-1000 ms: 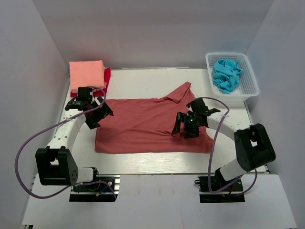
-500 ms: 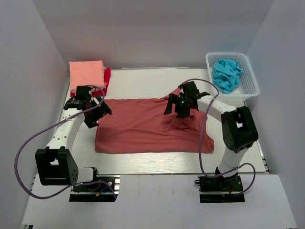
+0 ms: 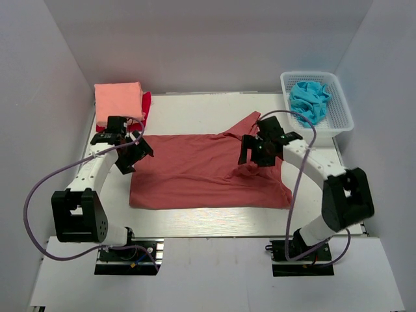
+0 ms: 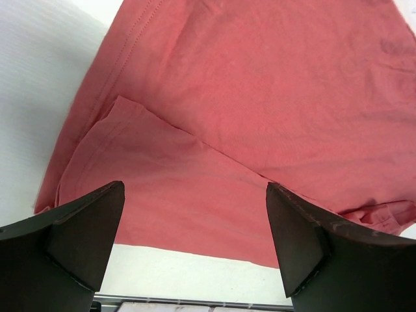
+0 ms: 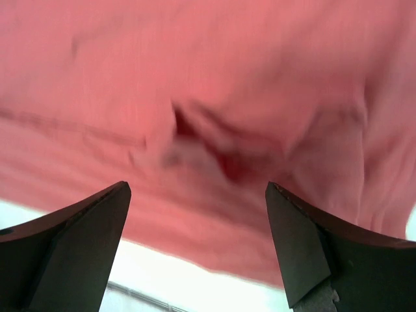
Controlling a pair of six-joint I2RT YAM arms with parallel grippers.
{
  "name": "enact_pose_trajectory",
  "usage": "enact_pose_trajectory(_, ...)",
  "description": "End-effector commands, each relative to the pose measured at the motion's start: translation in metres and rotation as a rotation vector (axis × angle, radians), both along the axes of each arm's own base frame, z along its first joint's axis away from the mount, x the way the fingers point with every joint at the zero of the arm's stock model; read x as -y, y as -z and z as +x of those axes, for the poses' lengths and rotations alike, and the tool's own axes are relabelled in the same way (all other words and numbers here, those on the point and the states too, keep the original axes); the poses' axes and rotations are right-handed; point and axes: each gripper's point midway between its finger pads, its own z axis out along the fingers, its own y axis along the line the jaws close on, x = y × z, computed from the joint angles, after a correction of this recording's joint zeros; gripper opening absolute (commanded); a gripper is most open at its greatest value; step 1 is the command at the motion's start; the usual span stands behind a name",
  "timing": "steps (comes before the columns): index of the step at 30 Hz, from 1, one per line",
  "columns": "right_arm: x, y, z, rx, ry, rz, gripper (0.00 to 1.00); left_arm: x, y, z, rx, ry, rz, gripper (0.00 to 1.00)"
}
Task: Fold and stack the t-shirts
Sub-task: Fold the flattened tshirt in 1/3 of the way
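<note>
**Brick-red t-shirt spread on the white surface beneath two pincers**
The large shirt lay flat at mid-surface, one sleeve pointing toward the far edge. The left pincer hung over its left edge, jaws wide and holding nothing. The right pincer hung over the rumpled cloth near that sleeve, equally wide and empty. At the far left corner, a folded salmon-pink shirt sat atop a bright red one. A white basket at far right held blue cloth.

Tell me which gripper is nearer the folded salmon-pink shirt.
Left. The left gripper hangs just beside the salmon-pink shirt; the right gripper is far across, over the brick-red shirt.
</note>
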Motion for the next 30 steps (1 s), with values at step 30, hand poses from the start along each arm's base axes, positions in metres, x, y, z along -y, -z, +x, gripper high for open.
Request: enact_pose_trajectory(30, -0.045, 0.011, 0.085, 0.097, -0.065, 0.045, 0.9, -0.005, -0.007, 0.015, 0.034, -0.014, 0.017, 1.0)
